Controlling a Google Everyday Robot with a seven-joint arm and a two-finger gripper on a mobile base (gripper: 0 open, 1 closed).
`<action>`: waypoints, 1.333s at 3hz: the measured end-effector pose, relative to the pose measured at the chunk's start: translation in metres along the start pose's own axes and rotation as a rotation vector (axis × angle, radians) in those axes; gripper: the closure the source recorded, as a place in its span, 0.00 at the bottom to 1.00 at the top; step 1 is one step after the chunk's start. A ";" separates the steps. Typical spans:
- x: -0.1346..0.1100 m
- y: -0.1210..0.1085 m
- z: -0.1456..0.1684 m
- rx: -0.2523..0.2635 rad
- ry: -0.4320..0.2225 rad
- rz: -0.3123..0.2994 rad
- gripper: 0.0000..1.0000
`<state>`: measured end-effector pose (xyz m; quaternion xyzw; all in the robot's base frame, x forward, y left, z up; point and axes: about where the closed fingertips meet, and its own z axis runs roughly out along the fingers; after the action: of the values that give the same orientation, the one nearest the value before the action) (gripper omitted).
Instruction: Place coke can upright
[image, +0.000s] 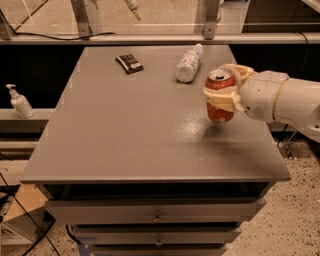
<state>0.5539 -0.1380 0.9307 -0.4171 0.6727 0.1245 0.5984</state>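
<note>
The red coke can (220, 100) is held upright above the right side of the grey table top (125, 130), its silver lid facing up. My gripper (223, 92) comes in from the right on a white arm, and its cream fingers (216, 97) wrap around the can's middle. The can's base looks to be just above the table surface.
A clear plastic bottle (189, 62) with a white cap lies on its side at the back of the table, just behind the can. A dark snack packet (129, 63) lies at the back left. A pump bottle (20, 102) stands on a shelf to the left. Drawers sit under the table.
</note>
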 end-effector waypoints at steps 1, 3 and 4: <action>0.007 0.002 0.002 0.001 -0.002 -0.003 0.83; 0.012 0.002 0.004 0.025 -0.075 0.020 0.35; 0.012 0.002 0.005 0.029 -0.095 0.026 0.13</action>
<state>0.5568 -0.1387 0.9176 -0.3933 0.6506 0.1424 0.6339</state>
